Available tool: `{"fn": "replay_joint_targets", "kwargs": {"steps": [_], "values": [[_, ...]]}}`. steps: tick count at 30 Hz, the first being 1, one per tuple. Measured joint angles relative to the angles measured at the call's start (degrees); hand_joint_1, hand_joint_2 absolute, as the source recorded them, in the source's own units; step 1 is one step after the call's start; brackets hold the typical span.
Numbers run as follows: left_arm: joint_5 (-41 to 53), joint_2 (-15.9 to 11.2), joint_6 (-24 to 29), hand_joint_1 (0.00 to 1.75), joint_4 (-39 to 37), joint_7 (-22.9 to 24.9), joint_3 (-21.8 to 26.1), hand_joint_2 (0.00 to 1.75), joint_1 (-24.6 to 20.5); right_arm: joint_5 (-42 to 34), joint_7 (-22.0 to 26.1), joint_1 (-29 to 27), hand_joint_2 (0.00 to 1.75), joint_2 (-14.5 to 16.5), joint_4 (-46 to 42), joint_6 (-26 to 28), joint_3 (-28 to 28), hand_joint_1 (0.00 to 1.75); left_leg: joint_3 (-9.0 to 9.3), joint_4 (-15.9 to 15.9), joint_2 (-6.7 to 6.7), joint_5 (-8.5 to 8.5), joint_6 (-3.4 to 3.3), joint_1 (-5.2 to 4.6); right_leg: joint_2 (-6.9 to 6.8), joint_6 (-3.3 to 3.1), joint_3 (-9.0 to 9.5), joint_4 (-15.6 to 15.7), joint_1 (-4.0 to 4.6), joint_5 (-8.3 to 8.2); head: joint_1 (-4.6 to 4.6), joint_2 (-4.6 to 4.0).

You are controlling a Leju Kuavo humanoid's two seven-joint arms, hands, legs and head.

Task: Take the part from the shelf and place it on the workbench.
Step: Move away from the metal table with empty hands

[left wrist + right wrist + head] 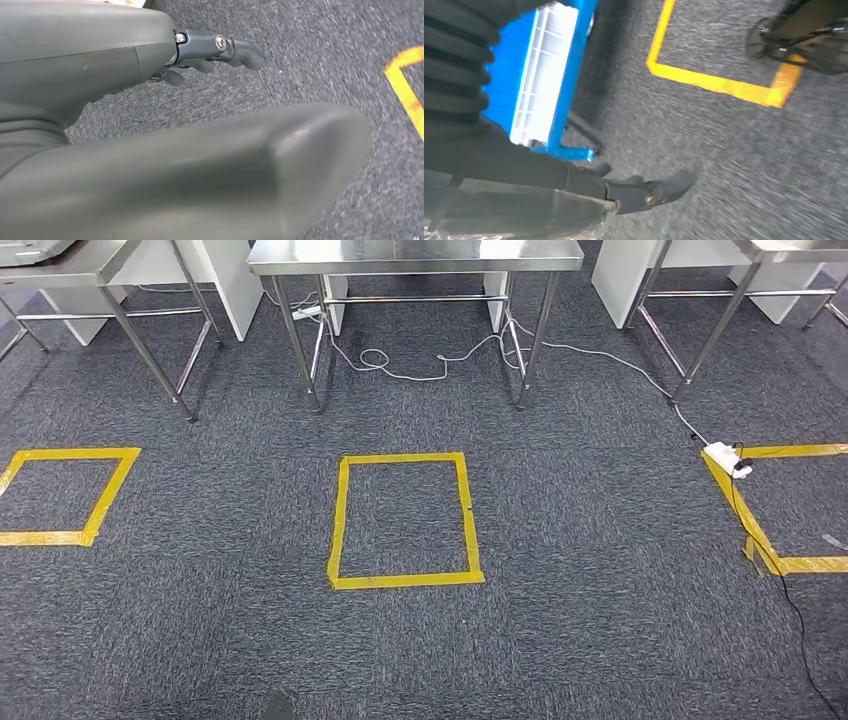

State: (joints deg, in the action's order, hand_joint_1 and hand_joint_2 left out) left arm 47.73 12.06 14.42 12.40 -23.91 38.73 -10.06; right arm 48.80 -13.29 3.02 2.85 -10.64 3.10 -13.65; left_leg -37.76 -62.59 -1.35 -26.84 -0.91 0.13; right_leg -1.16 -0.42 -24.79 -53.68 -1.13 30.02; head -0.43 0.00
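Two robot hands hung over carpet: my left robot hand [220, 52] held nothing, fingers loosely apart; my right robot hand [589, 185] held nothing, near the blue-and-white rack [541, 80]. I judged I was carrying nothing; next, approaching the steel desk [415, 255] at upper centre.

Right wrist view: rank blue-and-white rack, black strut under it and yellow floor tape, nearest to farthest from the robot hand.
1-2. Blue-and-white rack and black strut, beside the robot hand: too close to call.
3. Yellow tape, well beyond both.
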Motion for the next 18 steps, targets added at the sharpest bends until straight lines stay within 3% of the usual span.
{"fn": "replay_joint_targets", "kwargs": {"steps": [2,3,4,5,7,8,10,12,14,16,18], "values": [[0.1,0.0,0.0,0.00,0.0,0.2,0.0,0.00,0.1,0.0,0.0,-0.2,0.00,-0.1,0.0,0.0,-0.2,0.00,-2.56,-7.9,0.96,-4.60,0.53,0.27,0.83,-0.38,-0.79,-0.1,0.21,-0.62,-0.10,0.00],[0.2,0.0,0.0,0.00,0.0,0.4,0.0,0.00,0.1,-0.1,-0.1,-0.3,0.00,-0.1,0.0,0.0,-0.3,0.00,-3.10,-10.4,1.08,-5.42,0.65,0.36,1.37,-0.32,-1.03,-0.2,0.31,-0.86,-0.12,0.00],[0.4,0.0,-0.1,0.00,0.0,0.6,0.0,0.00,0.1,-0.2,-0.1,-0.4,0.00,-0.1,0.0,0.0,-0.4,0.00,-2.62,-10.8,1.17,-5.05,0.67,0.44,1.98,-0.20,-1.18,-0.4,0.36,-1.01,-0.12,0.00],[0.5,0.0,-0.3,0.00,0.0,0.8,-0.1,0.00,0.1,-0.3,-0.2,-0.5,0.00,-0.1,0.0,0.0,-0.5,0.00,-1.02,-8.8,1.36,-3.64,0.57,0.49,2.63,-0.08,-1.24,-0.6,0.38,-1.08,-0.13,0.00],[0.8,-0.1,-0.7,0.00,0.0,1.3,-0.3,0.00,0.1,-0.5,-0.3,-0.5,0.00,0.0,0.0,0.0,-0.7,0.00,3.80,-1.3,3.14,-0.35,-0.02,0.64,3.88,0.06,-1.54,-1.1,0.41,-1.12,-0.10,0.00],[0.9,-0.1,-0.9,0.00,0.0,1.5,-0.4,0.00,0.1,-0.5,-0.3,-0.4,0.00,0.1,0.0,0.0,-0.8,0.00,5.62,1.8,4.20,0.61,-0.33,0.71,4.49,0.20,-1.85,-1.3,0.43,-1.19,-0.08,0.00],[1.0,-0.2,-1.2,0.00,0.0,1.6,-0.6,0.00,0.2,-0.6,-0.3,-0.2,0.00,0.3,0.0,0.0,-0.9,0.00,6.89,4.0,5.17,0.70,-0.79,0.60,5.66,0.72,-2.51,-1.4,0.38,-1.49,-0.16,0.00],[1.2,-0.2,-1.2,0.00,0.0,1.6,-0.8,0.00,-0.1,-0.5,-0.3,-0.2,0.00,0.3,0.0,0.1,-1.0,0.00,7.05,5.2,3.87,0.72,-1.10,0.52,6.43,1.43,-3.20,-1.5,0.44,-1.73,-0.26,0.00],[1.4,-0.1,-1.2,0.00,0.0,1.6,-1.1,0.00,-0.6,-0.4,-0.4,-0.3,0.00,0.3,0.0,0.1,-1.1,0.00,7.36,7.0,2.46,0.84,-1.73,0.74,4.79,1.72,-5.06,-3.9,0.61,-0.49,-0.12,0.00],[1.5,0.0,-1.2,0.00,0.0,1.7,-1.3,0.00,-0.7,-0.3,-0.4,-0.3,0.00,0.3,0.0,0.1,-1.4,0.00,7.30,7.6,1.03,1.04,-2.18,0.73,2.54,1.61,-8.78,-10.9,0.49,2.71,0.11,0.00],[1.5,0.0,-1.2,0.00,0.0,1.8,-1.3,0.00,-0.6,-0.2,-0.5,-0.3,0.00,0.3,0.0,0.1,-1.7,0.00,7.13,7.6,-0.56,1.08,-2.22,0.61,1.95,1.97,-12.31,-17.8,0.22,5.02,0.25,0.00]]}}
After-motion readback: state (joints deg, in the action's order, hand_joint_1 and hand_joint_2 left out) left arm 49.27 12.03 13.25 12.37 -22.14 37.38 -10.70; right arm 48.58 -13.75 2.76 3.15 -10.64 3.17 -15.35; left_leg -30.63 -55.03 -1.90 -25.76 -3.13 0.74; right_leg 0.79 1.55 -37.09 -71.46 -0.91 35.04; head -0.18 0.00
